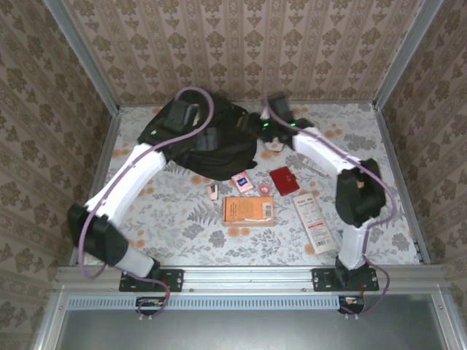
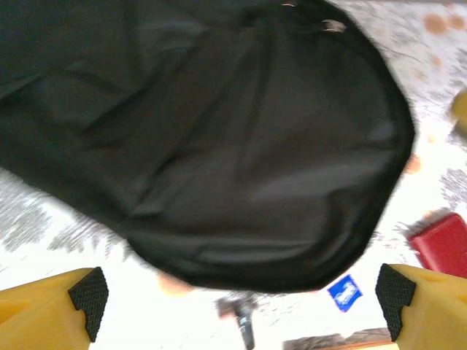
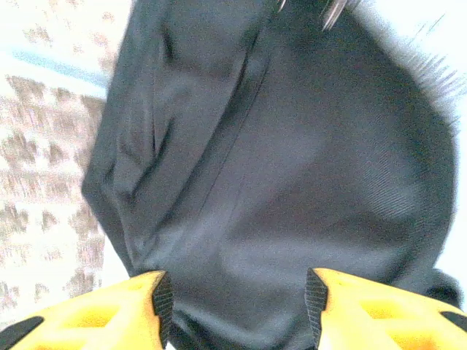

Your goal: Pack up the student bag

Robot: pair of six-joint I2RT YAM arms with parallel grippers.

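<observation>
The student bag (image 1: pixel 211 142) lies slumped at the far side of the worktop (image 1: pixel 182 233), a little left of centre, with both wrists gathered over it. The left jaws are spread wide above the bag's rounded end, nothing between the pads (image 2: pixel 89 293). The right jaws stand parted too, over the dark cloth beside a long seam, and black fabric shows across the gap. Whether the pads (image 3: pixel 162 295) actually touch it, I cannot tell.

The things that look meant for packing wait nearer the arms: an orange box (image 1: pixel 248 210), a red wallet (image 1: pixel 284 180), a long white packet (image 1: pixel 314 222), a small pink and blue card (image 1: pixel 241 181) and a small pale item (image 1: pixel 212 192).

The main risk, as I judge it, is the cloth itself. It is limp and creased, so closing jaws may catch only a loose fold, not a zipper pull (image 3: pixel 332 11), and the mouth would not open. A pull on such a fold could drag the whole bag (nothing seems to pin it down) toward the card and wallet just beside its near edge, shoving them about. The two wrists are also close together over one soft target, so a careless reach by either could knock the other or snag a cable.
</observation>
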